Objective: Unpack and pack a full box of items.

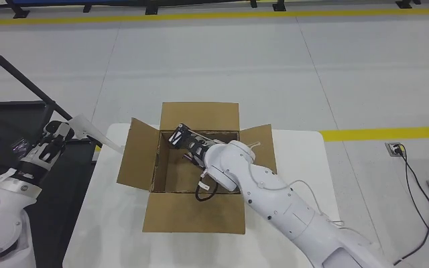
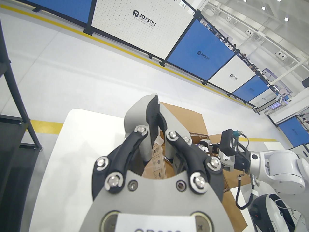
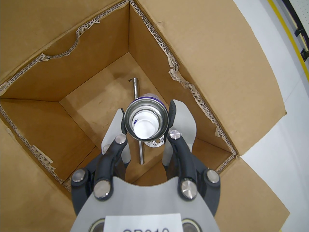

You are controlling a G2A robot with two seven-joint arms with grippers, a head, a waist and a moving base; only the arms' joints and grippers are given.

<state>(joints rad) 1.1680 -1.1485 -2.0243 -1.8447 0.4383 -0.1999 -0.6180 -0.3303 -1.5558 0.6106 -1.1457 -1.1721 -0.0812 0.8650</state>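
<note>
The white table (image 1: pixel 100 221) carries 1 open cardboard box (image 1: pixel 200 115), its 4 flaps folded outward and its inner edges torn and ragged.

The right arm leans over the box, with the right end effector (image 3: pixel 147 119) down inside it. Its 2 fingers (image 3: pixel 172 112) are closed onto the can (image 3: pixel 144 127), pressing on opposite sides just below the metal rim. The can stands upright inside the box, near 1 corner; whether its base rests on the box floor cannot be told.

The left end effector (image 2: pixel 154 114) is by the table's left side, apart from the box, with its fingers pressed together on a thin, whitish strip.

On the box floor, partly under the can, lie a thin metal rod (image 3: pixel 136 92) and a small pierced metal piece (image 3: pixel 155 143).

The step in hand is judged to be carrying the can through the box opening, in or out; which one cannot be read from here. Either way, the travel should be straight up or down, with the can kept vertical so the smooth wall does not slide in the grip. The path should keep away from the near corner and the ragged edges, which could snag a finger. If it goes down, the can should be set beside the rod, not on it, or it may tip on release.
</note>
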